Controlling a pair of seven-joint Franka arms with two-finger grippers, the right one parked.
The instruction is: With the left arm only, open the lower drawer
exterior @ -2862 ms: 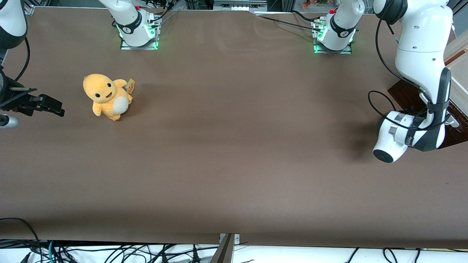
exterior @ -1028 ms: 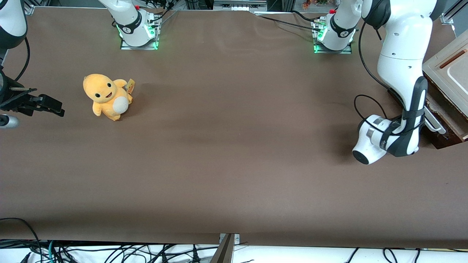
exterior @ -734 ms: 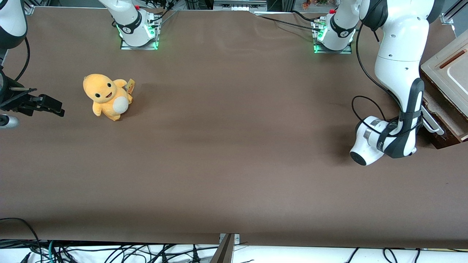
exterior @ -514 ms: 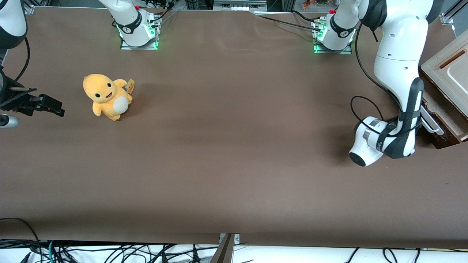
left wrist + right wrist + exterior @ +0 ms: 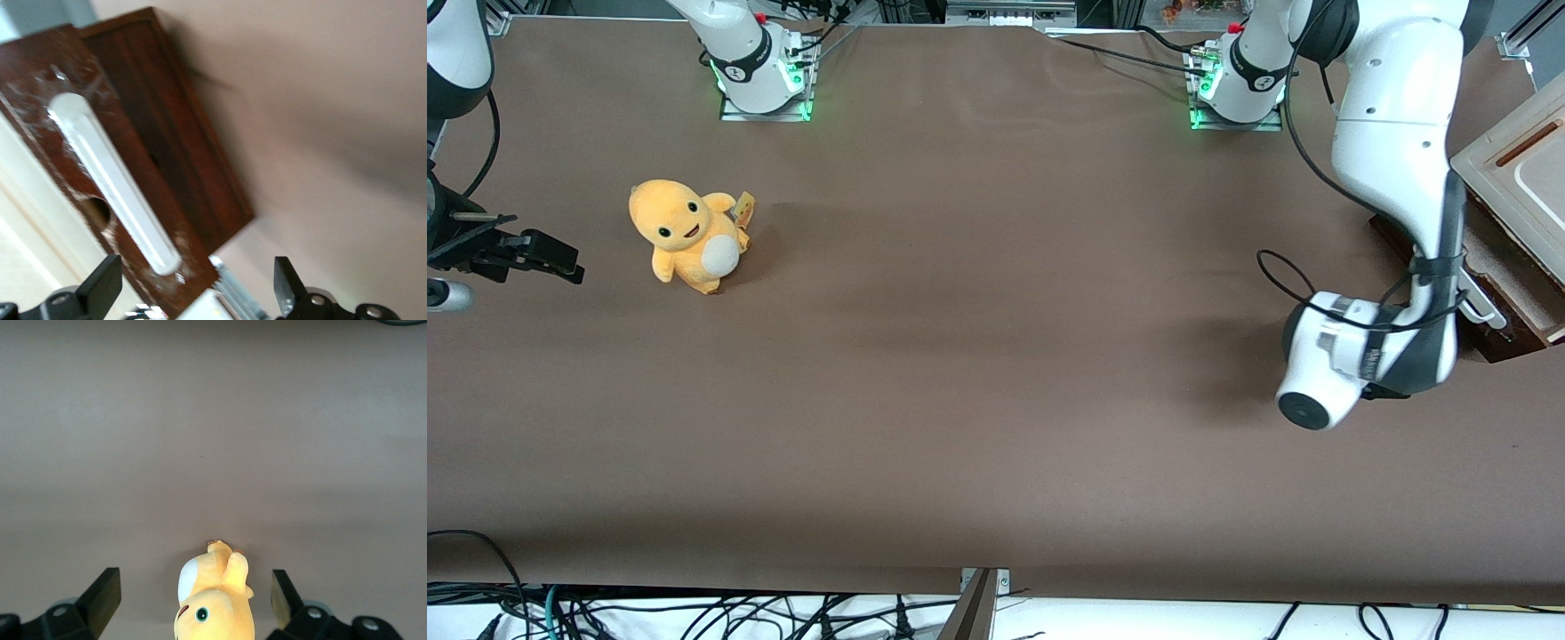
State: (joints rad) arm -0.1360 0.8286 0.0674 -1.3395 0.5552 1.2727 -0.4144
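The lower drawer (image 5: 1498, 262) of the cream-topped cabinet (image 5: 1516, 169) stands pulled out at the working arm's end of the table, its paler inside showing. Its white bar handle (image 5: 1480, 307) sits on the dark reddish-brown front, and both show in the left wrist view: handle (image 5: 113, 180), front (image 5: 160, 220). The left arm's wrist (image 5: 1360, 364) hangs low over the table in front of the drawer and hides the gripper in the front view. In the left wrist view the gripper (image 5: 193, 297) is open, its fingers (image 5: 100, 287) wide apart, a short way off the handle and holding nothing.
A yellow plush toy (image 5: 687, 233) sits toward the parked arm's end of the table and shows in the right wrist view (image 5: 213, 600). Two arm bases (image 5: 763, 71) (image 5: 1240, 76) stand along the table edge farthest from the front camera. A black cable (image 5: 1294, 271) loops beside the wrist.
The left arm drew the drawer out of the cabinet, its pale inside coming into view. In the last half second the wrist moved nearer the front camera, away from the handle; the drawer stayed put.
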